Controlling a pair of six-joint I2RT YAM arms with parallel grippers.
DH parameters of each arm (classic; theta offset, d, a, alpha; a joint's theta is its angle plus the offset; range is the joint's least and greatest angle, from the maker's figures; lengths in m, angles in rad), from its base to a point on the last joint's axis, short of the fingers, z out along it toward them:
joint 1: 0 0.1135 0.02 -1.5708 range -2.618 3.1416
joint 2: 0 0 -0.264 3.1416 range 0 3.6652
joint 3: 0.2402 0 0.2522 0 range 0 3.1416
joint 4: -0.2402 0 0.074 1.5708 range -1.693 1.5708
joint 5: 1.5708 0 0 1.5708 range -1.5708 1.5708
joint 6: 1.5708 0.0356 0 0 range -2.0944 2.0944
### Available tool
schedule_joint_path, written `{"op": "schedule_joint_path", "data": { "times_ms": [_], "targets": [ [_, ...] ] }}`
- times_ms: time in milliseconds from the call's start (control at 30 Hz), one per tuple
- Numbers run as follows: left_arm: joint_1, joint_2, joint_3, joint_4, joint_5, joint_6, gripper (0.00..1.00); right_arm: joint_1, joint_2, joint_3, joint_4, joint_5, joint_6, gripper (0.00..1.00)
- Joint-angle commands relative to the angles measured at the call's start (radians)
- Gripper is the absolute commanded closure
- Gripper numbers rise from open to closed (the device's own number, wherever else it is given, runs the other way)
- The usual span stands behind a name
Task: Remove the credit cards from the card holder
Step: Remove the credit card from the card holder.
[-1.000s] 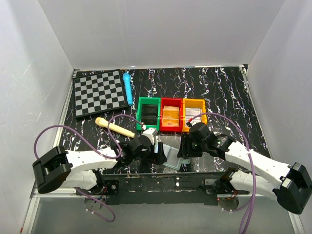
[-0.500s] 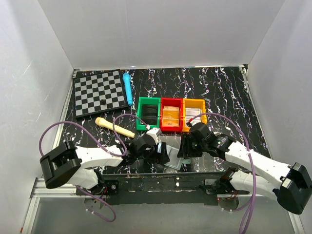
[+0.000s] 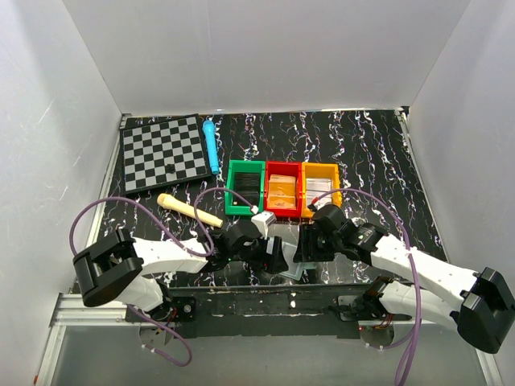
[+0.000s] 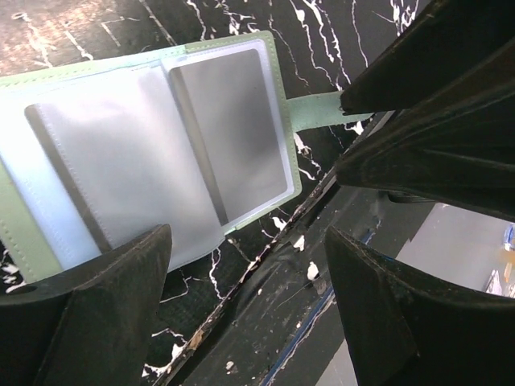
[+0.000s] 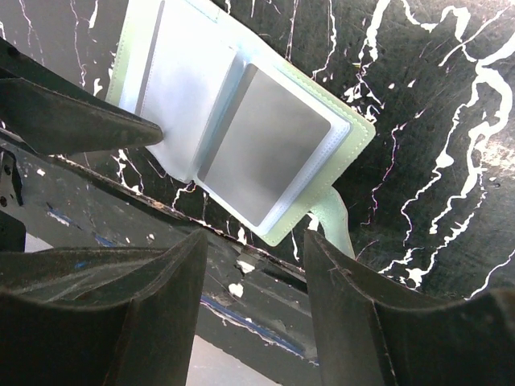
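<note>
The card holder (image 4: 153,153) lies open on the black marbled table near its front edge, showing two pale blue panels with a green rim and a side tab (image 4: 315,111). A grey credit card (image 4: 229,137) sits in one clear sleeve; the right wrist view shows one credit card (image 5: 265,157) in the card holder (image 5: 201,88). From above, the card holder (image 3: 291,268) is mostly covered by both grippers. My left gripper (image 4: 249,297) is open and empty, one finger (image 4: 88,322) over the holder's near corner. My right gripper (image 5: 253,281) is open, just short of the tab.
Green (image 3: 245,164), red (image 3: 283,166) and orange (image 3: 320,166) bins stand in a row behind the grippers. A chessboard (image 3: 165,151), a blue toy microphone and a wooden stick (image 3: 189,209) lie at the back left. The table's front edge (image 4: 265,265) runs just beside the holder.
My left arm has swung right and forward, bringing its gripper up to the card holder. The right arm and the holder have stayed put.
</note>
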Motion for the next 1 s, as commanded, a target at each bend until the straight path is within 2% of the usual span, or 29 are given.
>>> {"op": "schedule_joint_path", "data": {
  "times_ms": [0,267,500,667,967],
  "targets": [
    [-0.002,0.021,0.036,0.053,0.068,0.033,0.23,-0.003,0.005,-0.011,0.033,-0.015,0.012,0.41],
    [-0.002,0.055,0.051,0.079,0.108,0.042,0.25,-0.003,0.014,-0.013,0.033,-0.014,0.012,0.41],
    [-0.002,-0.099,-0.032,0.092,0.014,0.027,0.23,-0.013,-0.011,-0.022,-0.035,0.035,0.042,0.35],
    [-0.002,-0.109,-0.035,0.085,0.008,0.027,0.23,-0.019,-0.070,-0.047,-0.096,0.092,0.065,0.34],
    [-0.002,-0.181,-0.041,0.032,-0.067,0.007,0.23,-0.021,-0.060,-0.031,-0.162,0.144,0.084,0.34]
  ]
}}
